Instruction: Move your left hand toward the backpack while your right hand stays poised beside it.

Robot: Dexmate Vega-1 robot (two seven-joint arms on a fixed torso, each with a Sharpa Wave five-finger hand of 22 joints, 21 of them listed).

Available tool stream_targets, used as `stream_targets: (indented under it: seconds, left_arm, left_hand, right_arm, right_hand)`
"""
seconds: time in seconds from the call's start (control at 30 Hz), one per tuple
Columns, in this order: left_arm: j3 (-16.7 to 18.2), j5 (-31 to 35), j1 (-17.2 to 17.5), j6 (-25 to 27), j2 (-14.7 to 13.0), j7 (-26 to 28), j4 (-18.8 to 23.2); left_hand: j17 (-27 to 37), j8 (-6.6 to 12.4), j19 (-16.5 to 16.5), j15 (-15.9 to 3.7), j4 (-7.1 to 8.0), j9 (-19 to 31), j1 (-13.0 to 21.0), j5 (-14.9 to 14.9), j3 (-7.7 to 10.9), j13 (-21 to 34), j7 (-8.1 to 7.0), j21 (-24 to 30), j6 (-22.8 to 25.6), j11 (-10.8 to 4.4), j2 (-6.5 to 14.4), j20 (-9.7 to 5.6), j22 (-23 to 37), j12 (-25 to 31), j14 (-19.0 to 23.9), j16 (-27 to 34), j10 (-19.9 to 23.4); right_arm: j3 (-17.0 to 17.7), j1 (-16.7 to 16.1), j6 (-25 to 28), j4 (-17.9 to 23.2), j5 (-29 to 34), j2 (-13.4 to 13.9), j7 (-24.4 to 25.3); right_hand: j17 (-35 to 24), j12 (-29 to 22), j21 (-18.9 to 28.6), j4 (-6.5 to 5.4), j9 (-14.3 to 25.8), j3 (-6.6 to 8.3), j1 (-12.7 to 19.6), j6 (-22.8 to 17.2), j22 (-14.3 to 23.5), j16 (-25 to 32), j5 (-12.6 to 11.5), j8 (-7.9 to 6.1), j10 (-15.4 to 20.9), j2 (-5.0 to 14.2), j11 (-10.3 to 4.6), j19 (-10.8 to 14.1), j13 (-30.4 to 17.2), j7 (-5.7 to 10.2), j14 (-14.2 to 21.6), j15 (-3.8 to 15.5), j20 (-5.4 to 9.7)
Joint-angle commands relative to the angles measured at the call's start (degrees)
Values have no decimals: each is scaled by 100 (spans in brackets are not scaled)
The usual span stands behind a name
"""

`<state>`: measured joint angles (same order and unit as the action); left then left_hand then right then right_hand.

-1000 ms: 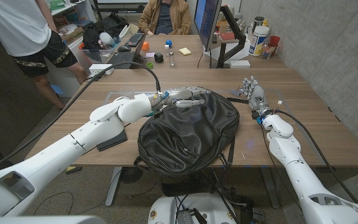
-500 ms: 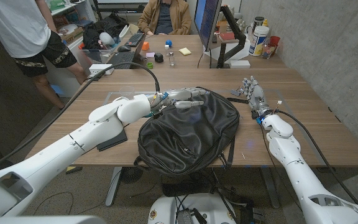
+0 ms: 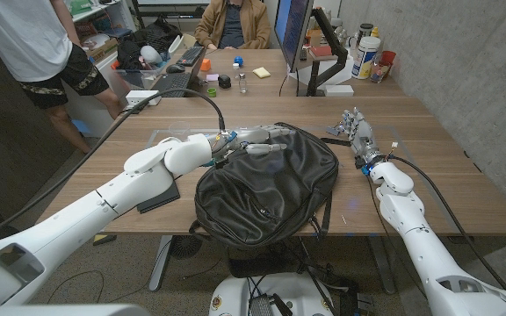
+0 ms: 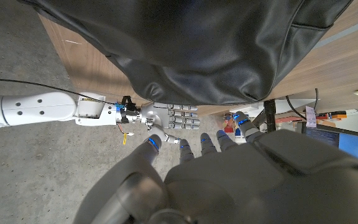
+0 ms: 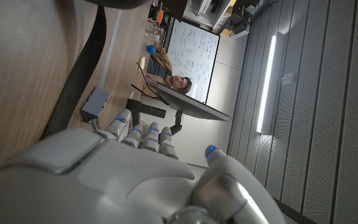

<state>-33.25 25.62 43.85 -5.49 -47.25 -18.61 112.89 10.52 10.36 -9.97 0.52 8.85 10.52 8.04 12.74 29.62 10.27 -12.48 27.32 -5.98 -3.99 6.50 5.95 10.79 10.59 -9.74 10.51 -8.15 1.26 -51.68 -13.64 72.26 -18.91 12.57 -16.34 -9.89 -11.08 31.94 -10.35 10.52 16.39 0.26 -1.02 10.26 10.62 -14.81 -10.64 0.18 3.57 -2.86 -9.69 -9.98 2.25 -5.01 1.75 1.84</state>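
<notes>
Your left hand (image 3: 262, 140), fingers spread and holding nothing, is already at the upper left rim of the black leather backpack (image 3: 266, 189) lying mid-frame on the wooden bench (image 3: 446, 175), while your right hand (image 3: 358, 134) stands open, well apart at its right.

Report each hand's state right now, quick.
Left hand: open, fingers apart at the backpack's far edge, gripping nothing.
Right hand: open, holding nothing, standing apart from the backpack.

Black leather backpack (image 3: 266, 187) — slumped flat (mid-table).
</notes>
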Motion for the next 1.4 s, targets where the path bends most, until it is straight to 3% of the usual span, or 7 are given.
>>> stream_targets:
  seconds: [0.03,1.4]
  left_arm:
    - [13,-16,28,1,-39,-30,10]
    - [-25,-45,23,77,-121,-253,21]
  left_hand:
    - [13,15,-152,19,-5,21,61,30,-23,23,-21,-9,-33,-2,-2,37,25,39,-73,24,-60]
    - [18,-5,-221,37,-7,21,77,54,-67,24,-21,-62,-248,-3,-9,103,30,14,-200,10,-228]
  right_arm:
    - [-22,-32,17,49,16,-5,39]
    - [-76,-41,39,74,46,-15,84]
  right_hand:
    - [-12,-35,-13,0,17,22,21,2,13,-9,-39,-30,-17,592,-44,30,-28,12,-56,197,496]
    - [-9,-37,-71,6,17,28,30,8,15,-13,-41,-30,-19,590,-42,54,-28,11,-60,187,498]
